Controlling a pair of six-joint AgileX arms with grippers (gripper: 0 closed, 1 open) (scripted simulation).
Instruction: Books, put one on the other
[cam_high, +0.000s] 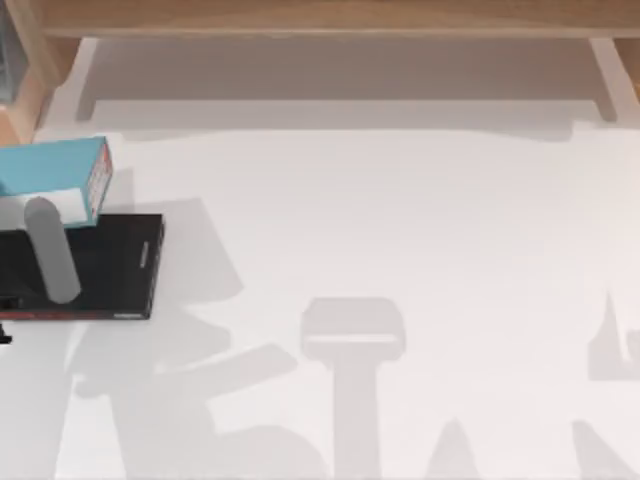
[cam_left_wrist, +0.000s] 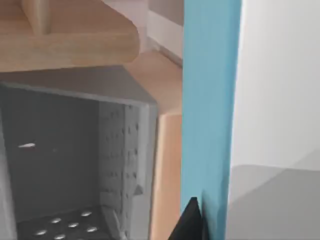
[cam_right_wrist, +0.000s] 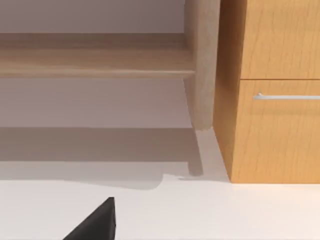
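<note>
- Black book flat on the white table, at the left edge of the top view, a little below mid-height; red edge along its lower side.
- Light blue book in the upper left of the top view, its white-and-red spine edge turned toward the right; lower part overlapping the black book's upper edge.
- Whether the blue book rests on the black one or is held above it: cannot tell.
- Left arm as a grey cylinder lying across the black book, its upper end meeting the blue book's lower edge.
- Left gripper in the lower middle of the left wrist view: one dark fingertip touching the tall blue face of the book; spread of the claw and its hold on the book: cannot tell.
- Behind the blue book in that view, a grey perforated bin at lower left and pale wooden furniture at upper left.
- Right gripper as a dark finger at the bottom of the right wrist view, left of centre, over bare table, nothing held; how far open: cannot tell.
- Wooden cabinet with a drawer handle at the right of that view.
</note>
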